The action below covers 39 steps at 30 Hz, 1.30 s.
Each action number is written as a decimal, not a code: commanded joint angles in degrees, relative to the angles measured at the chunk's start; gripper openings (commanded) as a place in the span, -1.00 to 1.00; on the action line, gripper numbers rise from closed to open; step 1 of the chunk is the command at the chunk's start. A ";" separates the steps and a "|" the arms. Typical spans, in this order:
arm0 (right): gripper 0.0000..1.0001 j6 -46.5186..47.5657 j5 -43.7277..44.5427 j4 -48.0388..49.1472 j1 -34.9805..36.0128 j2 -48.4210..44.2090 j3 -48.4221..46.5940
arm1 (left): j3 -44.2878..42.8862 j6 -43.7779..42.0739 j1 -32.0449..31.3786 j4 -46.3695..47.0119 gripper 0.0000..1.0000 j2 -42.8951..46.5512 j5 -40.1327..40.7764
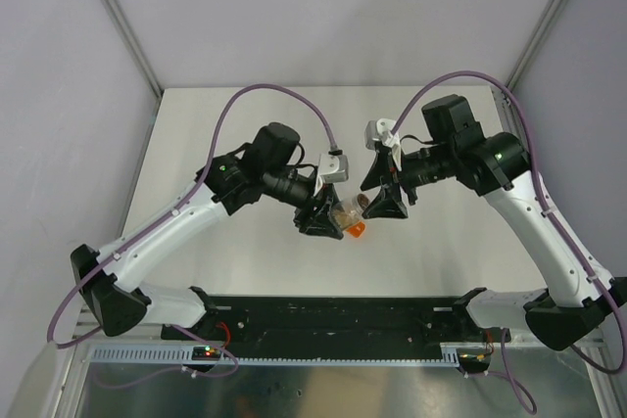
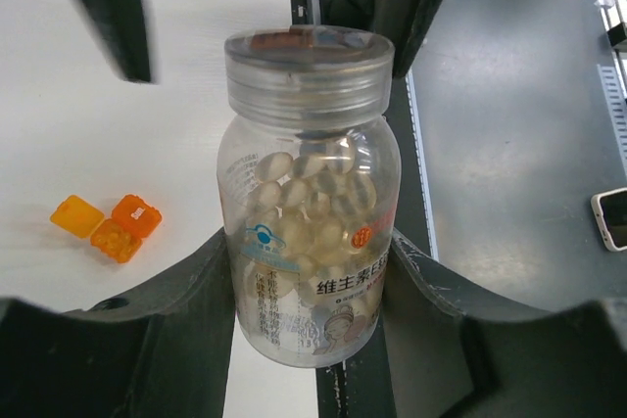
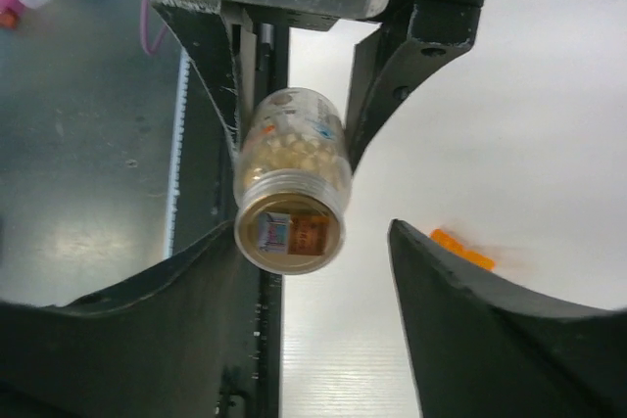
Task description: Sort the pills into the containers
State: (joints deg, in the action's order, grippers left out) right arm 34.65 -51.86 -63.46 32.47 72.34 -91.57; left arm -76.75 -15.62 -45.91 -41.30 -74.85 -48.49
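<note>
- Two grippers meet above the near middle of the table, with what looks like a split job: one holds, the other is placed to unscrew.
- The left gripper (image 2: 306, 261) pinches a clear pill bottle (image 3: 294, 149) around its lower body. Its black fingers press on both sides. The bottle is held roughly on its side, clear of the table, so the cap end points at the other arm.
- The right gripper (image 3: 313, 232) faces that cap (image 2: 309, 70) head-on with its jaws spread, one curved black finger on each side. There is a plain gap on one side, and the other finger sits just beside the rim. I judge it is lining up to grip and twist the cap off.
- The bottle is a smooth, see-through plastic cylinder with rounded shoulders. Its printed label (image 2: 318, 325) carries Chinese characters and blue and orange marks.
- The cap is wide, clear plastic with a stepped rim, and a tan and orange disc shows through its top.
- The pills (image 2: 304, 212) are all inside the bottle. They are pale cream, glossy ovals, and I see none loose.
- The orange pill box (image 2: 108, 227) lies on the table near the bottle, apart from both grippers, likely kept close for tipping pills in. It is bright, translucent plastic made of small joined squares, with what looks like lids flipped open. Its contents are too small to tell.
- The table (image 2: 59, 124) is flat, matte white.
</note>
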 commanded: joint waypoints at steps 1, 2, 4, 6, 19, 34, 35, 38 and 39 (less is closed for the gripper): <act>0.17 0.29 -1.37 -0.04 0.62 1.07 -0.81 | -3.34 1.27 0.41 0.66 -1.00 -0.77 -2.48; 0.02 0.09 -1.69 0.03 0.65 1.28 -0.81 | -3.42 1.28 0.40 0.68 -1.00 -0.84 -2.35; -0.26 -0.41 -2.40 0.19 0.66 1.99 -0.76 | -3.61 1.44 0.39 0.67 -1.00 -1.07 -1.25; -0.49 -0.98 -3.04 0.34 0.66 2.67 -0.53 | -3.83 1.68 0.41 0.73 -1.00 -1.15 0.72; -0.98 -22.49 -11.46 13.09 -8.66 12.18 1.25 | -3.43 2.17 -6.27 6.33 -1.00 0.95 41.62; -0.27 -41.58 -18.00 22.09 -11.62 25.31 1.74 | 7.39 -8.43 -19.73 21.31 -1.00 -2.40 86.21; -0.20 -40.45 -17.30 21.29 -11.72 24.74 1.57 | 7.79 -8.58 -19.65 21.50 -1.00 -2.10 86.07; 0.00 -36.72 -14.13 18.81 -12.55 22.42 1.14 | 8.43 -8.29 -19.15 21.52 -1.00 -0.84 83.41; 0.12 -35.77 -13.61 18.11 -12.93 21.31 1.14 | 8.53 -7.94 -18.70 21.48 -1.00 -0.22 82.34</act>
State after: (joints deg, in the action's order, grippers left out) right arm -2.46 -69.93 -43.05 20.60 97.56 -89.69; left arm -67.88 -21.19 -64.71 -27.07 -78.02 32.77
